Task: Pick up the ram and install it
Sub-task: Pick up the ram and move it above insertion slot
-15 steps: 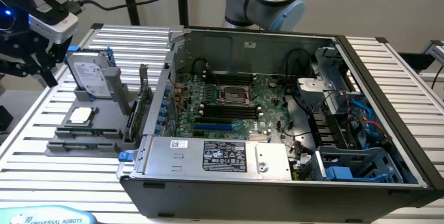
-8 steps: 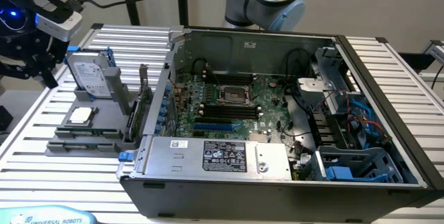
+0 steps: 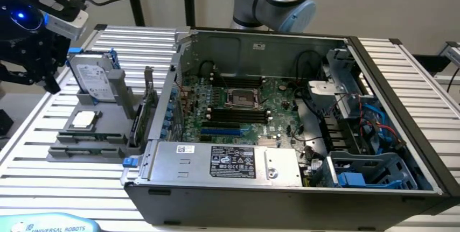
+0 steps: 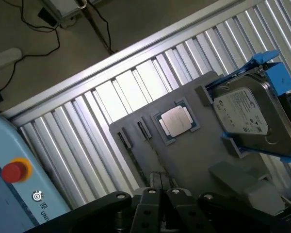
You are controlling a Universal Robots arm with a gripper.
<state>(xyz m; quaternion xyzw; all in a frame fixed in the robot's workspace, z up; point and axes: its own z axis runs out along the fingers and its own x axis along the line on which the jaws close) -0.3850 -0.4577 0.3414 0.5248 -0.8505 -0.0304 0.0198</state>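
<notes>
The ram [image 3: 90, 135] is a thin dark strip standing on edge in a slot of the grey holder tray [image 3: 72, 155] on the exterior view's left. In the wrist view the ram [image 4: 138, 162] shows as a narrow edge between two clips on the tray [image 4: 194, 155]. My gripper [image 3: 49, 84] hangs above and beyond the tray's far left corner, apart from it. In the wrist view the gripper [image 4: 160, 180] has its fingers pressed together with nothing between them. The open computer case holds the motherboard, whose black slots [image 3: 237, 114] lie empty beside the processor socket.
On the tray stand a hard drive in a blue bracket [image 3: 93, 76] [image 4: 245, 114], a square silver processor [image 3: 84, 118] [image 4: 177, 120] and an upright expansion card [image 3: 147, 108]. A light blue teach pendant [image 3: 50, 224] [image 4: 14, 170] lies at the table's edge. The case walls [image 3: 180, 54] rise beside the tray.
</notes>
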